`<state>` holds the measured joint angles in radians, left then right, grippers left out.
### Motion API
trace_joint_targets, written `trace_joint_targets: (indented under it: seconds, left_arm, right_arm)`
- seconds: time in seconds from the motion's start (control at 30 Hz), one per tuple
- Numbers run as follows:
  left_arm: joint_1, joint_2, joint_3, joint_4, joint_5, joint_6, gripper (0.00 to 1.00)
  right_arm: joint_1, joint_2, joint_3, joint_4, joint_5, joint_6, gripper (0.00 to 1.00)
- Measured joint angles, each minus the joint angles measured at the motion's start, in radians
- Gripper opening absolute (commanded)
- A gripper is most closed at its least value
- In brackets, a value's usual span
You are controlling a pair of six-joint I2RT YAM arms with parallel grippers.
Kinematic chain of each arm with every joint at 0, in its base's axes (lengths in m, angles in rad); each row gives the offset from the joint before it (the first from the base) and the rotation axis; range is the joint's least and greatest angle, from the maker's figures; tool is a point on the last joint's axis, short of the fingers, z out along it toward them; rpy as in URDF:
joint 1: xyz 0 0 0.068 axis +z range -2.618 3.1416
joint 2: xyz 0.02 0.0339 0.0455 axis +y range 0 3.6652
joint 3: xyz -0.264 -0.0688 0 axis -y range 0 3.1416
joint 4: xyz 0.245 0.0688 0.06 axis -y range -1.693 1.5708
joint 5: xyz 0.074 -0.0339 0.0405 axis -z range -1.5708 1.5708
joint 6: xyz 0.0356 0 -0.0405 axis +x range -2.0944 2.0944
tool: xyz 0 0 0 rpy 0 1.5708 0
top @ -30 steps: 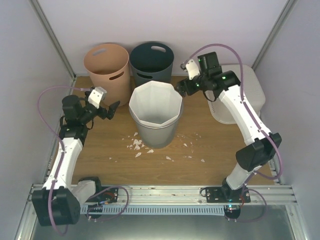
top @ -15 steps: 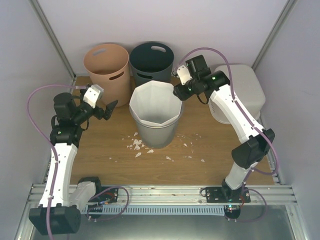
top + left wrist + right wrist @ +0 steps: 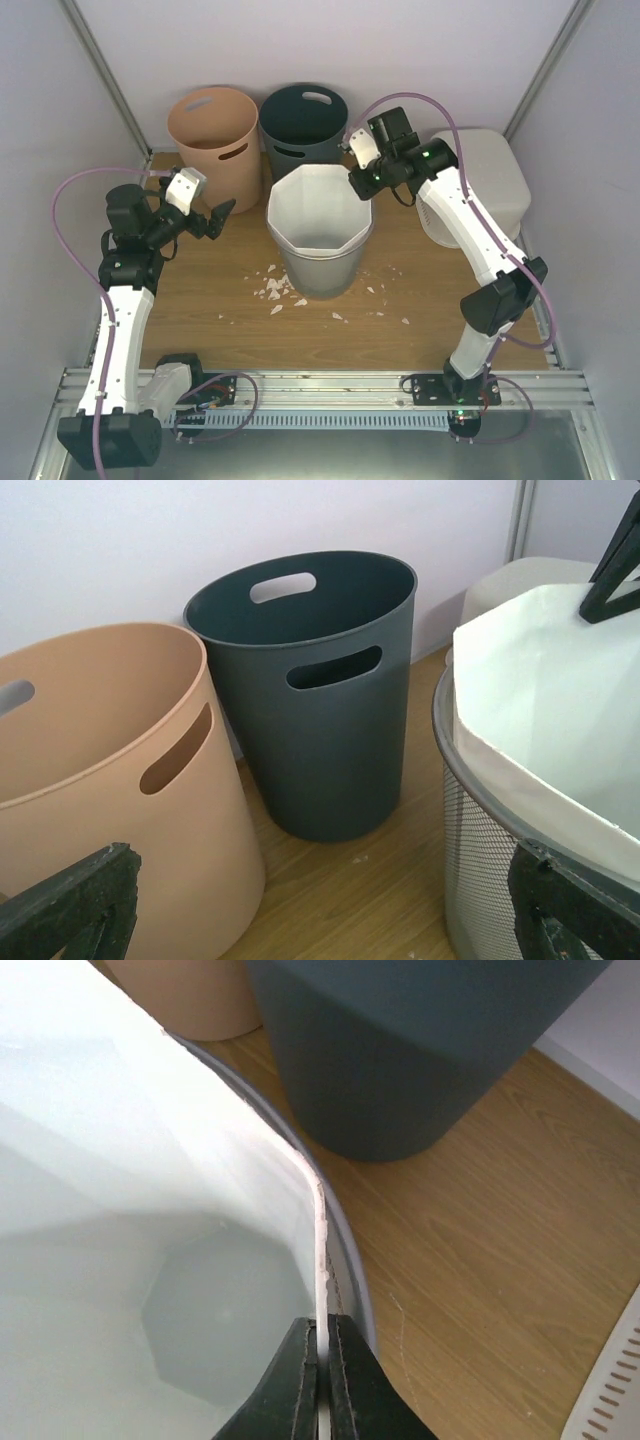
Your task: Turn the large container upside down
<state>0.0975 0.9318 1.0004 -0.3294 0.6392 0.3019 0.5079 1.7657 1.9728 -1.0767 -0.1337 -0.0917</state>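
The large container (image 3: 490, 175) is the tall white faceted bin. A wide translucent-white tub stands at the back right against the wall; its top shows in the left wrist view (image 3: 510, 575) and a slotted edge in the right wrist view (image 3: 612, 1400). My right gripper (image 3: 358, 185) is apart from it, to its left. That gripper (image 3: 322, 1332) is shut on the thin rim of the tall white faceted bin (image 3: 318, 215), which sits inside the grey wire-mesh bin (image 3: 320, 272). My left gripper (image 3: 222, 218) hangs open left of the mesh bin, holding nothing (image 3: 320, 900).
A peach bin (image 3: 215, 140) and a dark grey-blue bin (image 3: 303, 120) stand side by side at the back wall, close behind the mesh bin (image 3: 480, 860). White scraps (image 3: 275, 290) lie scattered on the wooden table in front of it. Frame posts rise at both back corners.
My right gripper moved left to the white faceted bin's rim and shut on it; the bin shifted slightly right. The left arm drew back a little to the left, jaws still open.
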Motion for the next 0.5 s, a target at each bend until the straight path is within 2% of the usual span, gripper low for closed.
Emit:
trace_joint_targets:
  seconds: [0.27,0.5]
  left_arm:
    - [0.0,0.006,0.0,0.0,0.025,-0.021,0.99]
    - [-0.008,0.042,0.061,-0.014,0.117,0.005,0.99]
  right_arm:
    - [0.008,0.0,0.025,-0.021,-0.001,0.006,0.01]
    - [0.008,-0.017,0.101,-0.024,-0.007,0.06,0.01]
